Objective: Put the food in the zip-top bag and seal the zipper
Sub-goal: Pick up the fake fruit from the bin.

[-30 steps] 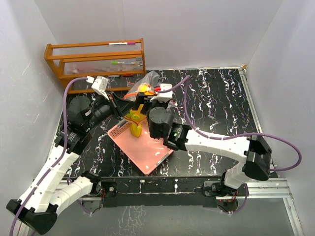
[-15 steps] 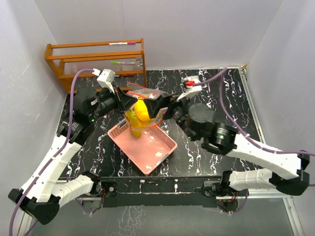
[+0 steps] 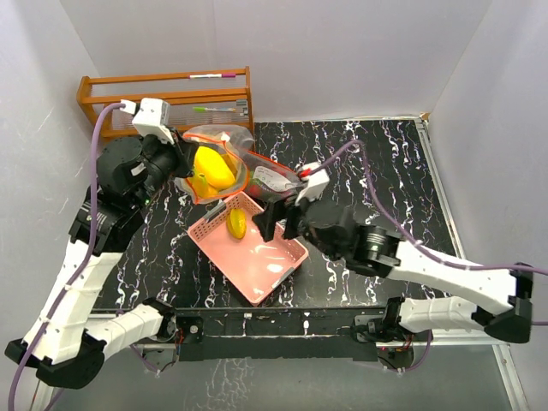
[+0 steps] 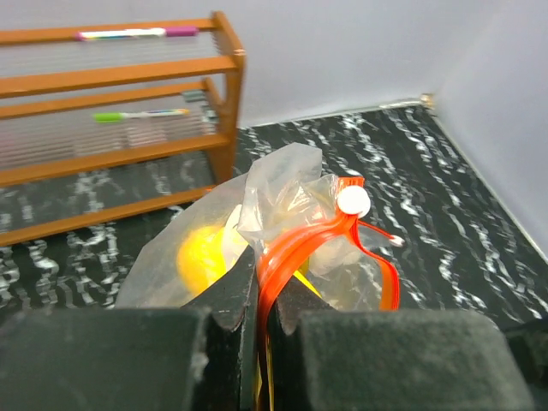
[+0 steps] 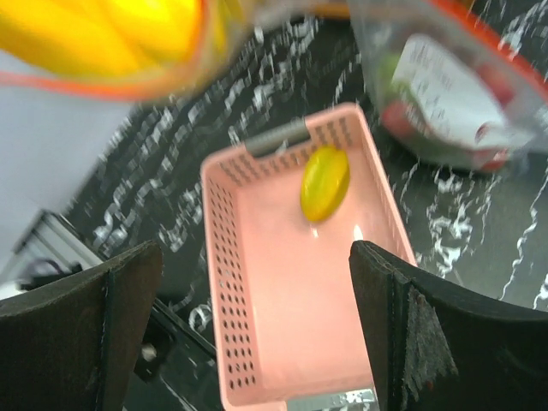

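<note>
Bag (image 3: 224, 163), one, is clamped by left tool (image 4: 265, 295), one banana bunch (image 3: 212, 169) inside; one mango (image 3: 236, 224) is seen in one basket (image 3: 278, 267); right tool (image 5: 257, 317) is spread wide, empty.

Two bags (image 3: 272, 177), one banana bunch (image 3: 214, 169), one mango (image 3: 236, 224) — one pink basket (image 3: 267, 267), one rack (image 3: 163, 80)

Overhead view, two close wrist views

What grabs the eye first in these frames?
The clear zip-top bag, lifted at back left by the shut left hand pinching its orange zipper, with the yellow banana bunch inside. Just in front of it, the pink basket holds one yellow-orange fruit, under the open right hand.
</note>
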`<state>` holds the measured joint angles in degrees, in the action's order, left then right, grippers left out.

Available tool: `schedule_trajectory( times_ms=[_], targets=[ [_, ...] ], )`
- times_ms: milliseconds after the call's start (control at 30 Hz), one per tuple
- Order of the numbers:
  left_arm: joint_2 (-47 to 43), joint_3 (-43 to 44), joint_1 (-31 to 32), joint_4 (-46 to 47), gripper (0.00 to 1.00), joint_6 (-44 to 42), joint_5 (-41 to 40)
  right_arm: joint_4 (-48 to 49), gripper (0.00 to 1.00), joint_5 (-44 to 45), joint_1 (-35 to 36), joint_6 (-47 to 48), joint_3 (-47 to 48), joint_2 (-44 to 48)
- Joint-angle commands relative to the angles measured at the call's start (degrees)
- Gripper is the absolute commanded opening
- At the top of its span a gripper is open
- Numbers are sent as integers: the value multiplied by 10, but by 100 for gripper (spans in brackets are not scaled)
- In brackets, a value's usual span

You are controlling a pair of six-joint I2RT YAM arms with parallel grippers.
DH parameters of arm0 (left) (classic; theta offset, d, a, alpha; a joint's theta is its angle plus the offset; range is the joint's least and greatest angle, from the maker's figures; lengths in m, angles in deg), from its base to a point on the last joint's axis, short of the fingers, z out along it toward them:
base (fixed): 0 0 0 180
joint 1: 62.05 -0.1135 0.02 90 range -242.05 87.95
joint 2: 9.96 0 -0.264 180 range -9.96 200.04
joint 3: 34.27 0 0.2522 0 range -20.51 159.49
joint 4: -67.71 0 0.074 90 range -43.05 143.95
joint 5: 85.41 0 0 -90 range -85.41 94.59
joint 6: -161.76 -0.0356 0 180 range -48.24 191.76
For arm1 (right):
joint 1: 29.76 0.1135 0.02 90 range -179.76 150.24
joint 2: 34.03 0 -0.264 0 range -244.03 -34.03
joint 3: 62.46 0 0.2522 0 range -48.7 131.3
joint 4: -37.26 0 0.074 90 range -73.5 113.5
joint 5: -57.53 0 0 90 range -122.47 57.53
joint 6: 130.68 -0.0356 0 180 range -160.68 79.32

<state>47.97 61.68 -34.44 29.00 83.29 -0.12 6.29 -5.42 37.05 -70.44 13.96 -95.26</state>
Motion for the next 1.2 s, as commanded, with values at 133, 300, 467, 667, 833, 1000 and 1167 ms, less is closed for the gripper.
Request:
schedule_trajectory(
  times_ms=[133,300,467,667,833,1000,1167],
  targets=[
    [-35,21,2,-23,0,-96,-204,101,94,-54,2,-41,-49,-115],
    [-49,1,3,-27,0,-98,-212,129,96,-46,-6,-35,11,-254],
    [-65,-8,3,-25,0,-106,-218,140,98,-48,-40,-41,84,-362],
    [-86,-4,2,-30,0,-122,-232,148,94,-39,-76,-47,125,-449],
    [-96,-13,3,-26,0,-126,-231,143,93,-52,-85,-23,169,-502],
    [-104,-27,2,-23,0,-124,-223,137,88,-55,-88,-24,177,-527],
    [-107,-33,5,-20,0,-127,-222,134,76,-59,-89,-26,172,-545]
  ],
)
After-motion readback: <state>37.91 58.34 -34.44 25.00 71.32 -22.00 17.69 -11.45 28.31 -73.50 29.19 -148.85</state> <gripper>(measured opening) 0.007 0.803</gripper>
